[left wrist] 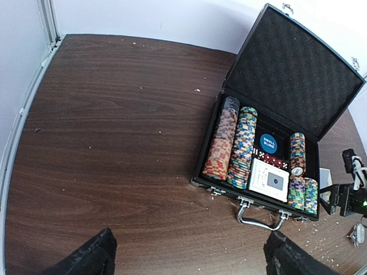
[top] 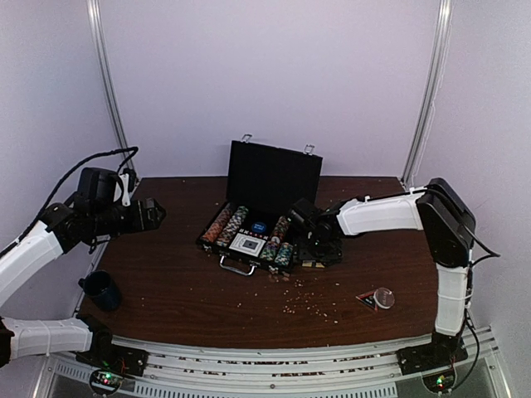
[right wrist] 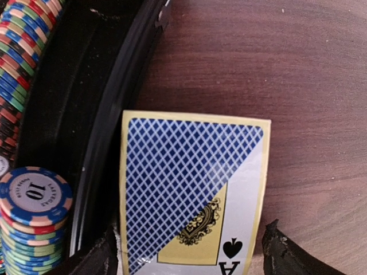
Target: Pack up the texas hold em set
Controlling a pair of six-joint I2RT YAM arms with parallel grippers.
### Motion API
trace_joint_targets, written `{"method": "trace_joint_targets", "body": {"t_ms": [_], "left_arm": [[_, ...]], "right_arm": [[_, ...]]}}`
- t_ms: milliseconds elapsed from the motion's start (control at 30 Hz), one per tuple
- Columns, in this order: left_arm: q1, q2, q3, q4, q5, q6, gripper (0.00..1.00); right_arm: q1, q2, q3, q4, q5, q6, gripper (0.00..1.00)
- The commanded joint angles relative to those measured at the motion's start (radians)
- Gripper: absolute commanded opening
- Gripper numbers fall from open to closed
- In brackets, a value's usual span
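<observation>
The black case [top: 274,178] stands open mid-table with its lid up, and it also shows in the left wrist view [left wrist: 292,69]. Inside are multicoloured chip rows [left wrist: 241,149], a white card box [left wrist: 269,179], a blue round button [left wrist: 268,143] and red dice [left wrist: 269,159]. My right gripper [top: 319,249] hangs at the case's right side. In the right wrist view its fingers [right wrist: 94,258] hold a blue-patterned card deck box [right wrist: 189,189] tilted up off the table beside the case wall [right wrist: 109,132]. My left gripper [top: 153,213] is open and empty, high at the left [left wrist: 186,260].
A dark blue mug [top: 104,290] stands near the front left. A small clear round lid and a dark bit [top: 383,297] lie at the front right. Crumbs [top: 311,303] are scattered in front of the case. The silver handle [left wrist: 261,217] faces the arms.
</observation>
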Motion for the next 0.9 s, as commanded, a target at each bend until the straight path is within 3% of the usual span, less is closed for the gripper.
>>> {"method": "trace_joint_targets", "body": {"t_ms": [0,133,267,567,867], "left_arm": [[0.006,-0.003,0.012,0.015,0.002,0.011,0.93],[0.006,0.0,0.01,0.018,-0.001,0.012,0.93],[0.006,0.01,0.014,0.02,0.0,0.017,0.93],[0.006,0.027,0.031,0.031,0.016,0.025,0.93],[0.006,0.171,0.12,0.104,0.288,0.018,0.92]], "right_arm": [[-0.006,0.024,0.024,-0.009,0.016,-0.008,0.83],[-0.01,0.018,-0.004,-0.001,0.018,-0.001,0.81],[-0.015,0.0,-0.044,0.034,0.003,-0.015,0.7],[-0.025,-0.074,-0.093,-0.009,0.038,-0.073,0.57],[-0.006,-0.311,-0.172,-0.002,-0.008,-0.279,0.52]]}}
